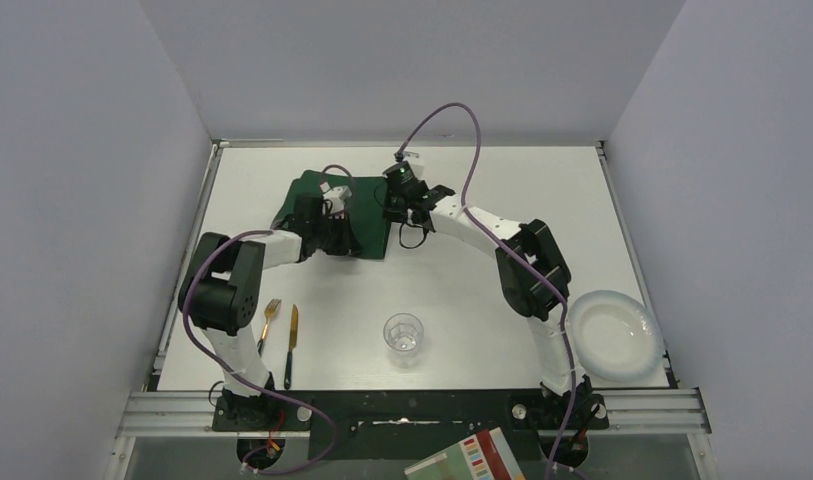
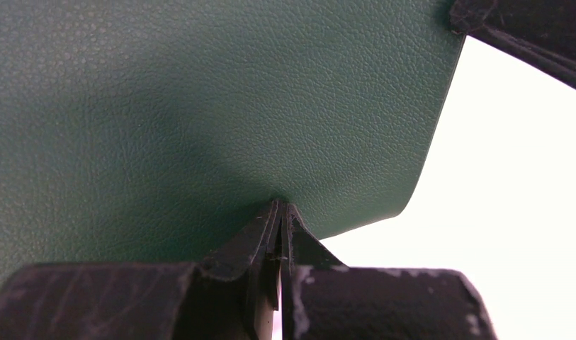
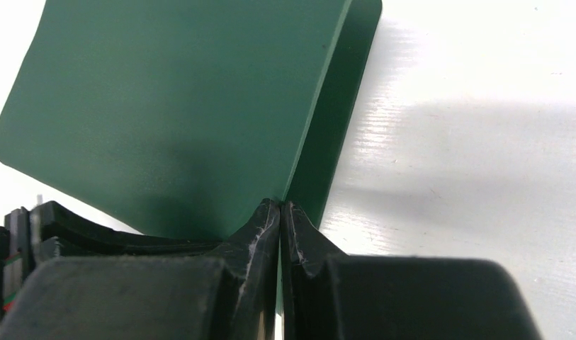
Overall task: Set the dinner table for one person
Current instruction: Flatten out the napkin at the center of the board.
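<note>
A dark green placemat lies at the back middle of the white dinner table. My left gripper is shut on the mat's near edge, toward its right corner. In the left wrist view its fingertips pinch the mat's edge, and the grained green sheet curves up from them. My right gripper is shut on the mat's right edge. In the right wrist view its fingertips clamp that edge, with the placemat lifted off the white top.
A gold fork and a gold knife lie side by side at the near left. A clear glass stands at the near middle. A pale plate sits at the near right edge. A booklet lies below the arm bases.
</note>
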